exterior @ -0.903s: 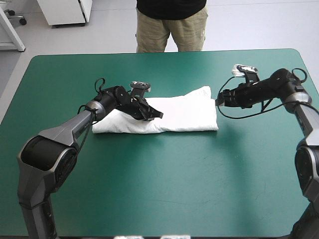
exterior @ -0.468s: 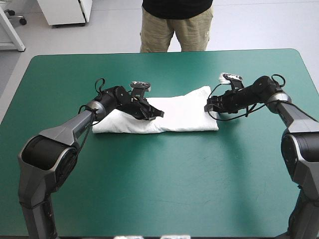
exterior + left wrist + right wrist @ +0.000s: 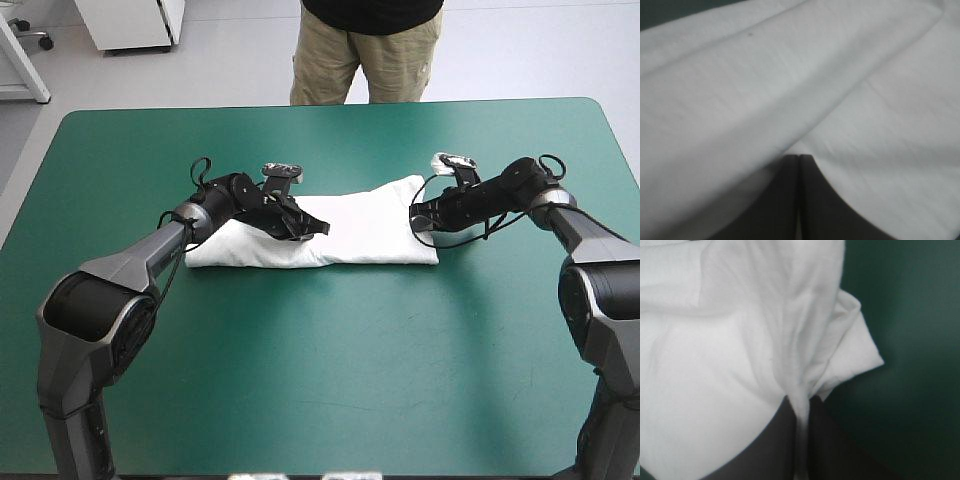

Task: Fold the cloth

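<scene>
1. The white T-shirt (image 3: 360, 235) lies as a folded band on the teal-green counter (image 3: 320, 380), a little beyond its middle.
2. Our left pincer (image 3: 305, 228) is shut on nothing and rests on the band's left part. Our right pincer (image 3: 420, 218) pinches a ridge of cloth at the right end.
3. We judge the right pinch alone should lift evenly, keeping the layers taut, and lay one end squarely over the other.
4. The band's long axis runs left to right, parallel to the far edge, and its right end is the broader.
</scene>
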